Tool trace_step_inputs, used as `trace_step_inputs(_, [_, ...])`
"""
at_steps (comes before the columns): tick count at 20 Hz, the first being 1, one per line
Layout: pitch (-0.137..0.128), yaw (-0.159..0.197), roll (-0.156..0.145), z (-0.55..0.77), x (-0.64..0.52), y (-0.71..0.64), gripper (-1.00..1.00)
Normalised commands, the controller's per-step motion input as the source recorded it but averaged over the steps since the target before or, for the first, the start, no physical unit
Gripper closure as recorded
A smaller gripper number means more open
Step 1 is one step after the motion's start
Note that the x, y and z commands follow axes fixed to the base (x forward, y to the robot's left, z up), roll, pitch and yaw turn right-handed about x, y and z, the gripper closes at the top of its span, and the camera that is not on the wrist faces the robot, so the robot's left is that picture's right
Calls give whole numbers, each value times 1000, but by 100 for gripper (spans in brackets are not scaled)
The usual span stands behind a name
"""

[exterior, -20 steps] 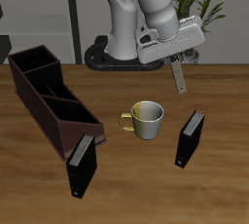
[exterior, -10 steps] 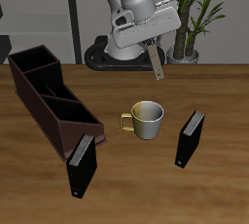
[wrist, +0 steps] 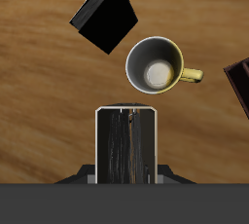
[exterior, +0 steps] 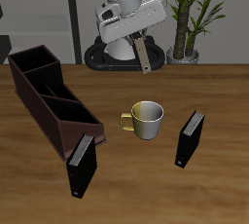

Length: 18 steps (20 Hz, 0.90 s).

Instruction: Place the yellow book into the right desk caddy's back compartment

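Observation:
My gripper (exterior: pixel 137 39) is shut on the yellow book (exterior: pixel 143 56), a slim tan hardback that hangs tilted from the fingers, high above the table's back part. In the wrist view the book (wrist: pixel 126 145) fills the space between the fingers. The right desk caddy (exterior: pixel 56 108), a long dark maroon box with four cells, lies on the table well apart from the gripper. Its back compartment (exterior: pixel 35 61) is the square end cell farthest from the camera and looks empty.
A metallic mug (exterior: pixel 147 119) with a yellow handle stands mid-table, below the gripper; it also shows in the wrist view (wrist: pixel 156 65). One black book (exterior: pixel 190 137) stands to the right of the mug; another black book (exterior: pixel 82 163) stands at the caddy's near end. A potted plant (exterior: pixel 190 14) is at the back.
The gripper has carried the yellow book sideways toward the caddy's side and slightly higher. The book's tilt has shifted a little. Nothing on the table has moved.

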Motion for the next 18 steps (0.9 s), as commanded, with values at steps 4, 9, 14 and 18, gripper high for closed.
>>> trace_step_inputs(4, [-20, 30, -71, 202, -30, -504, 100])
trace_step_inputs(9, [-30, 38, -71, 292, -66, -564, 100])
trace_step_inputs(14, [-22, 28, -75, 141, 33, -399, 100])
trace_step_inputs(18, [-74, 69, -45, 125, 20, -300, 100])
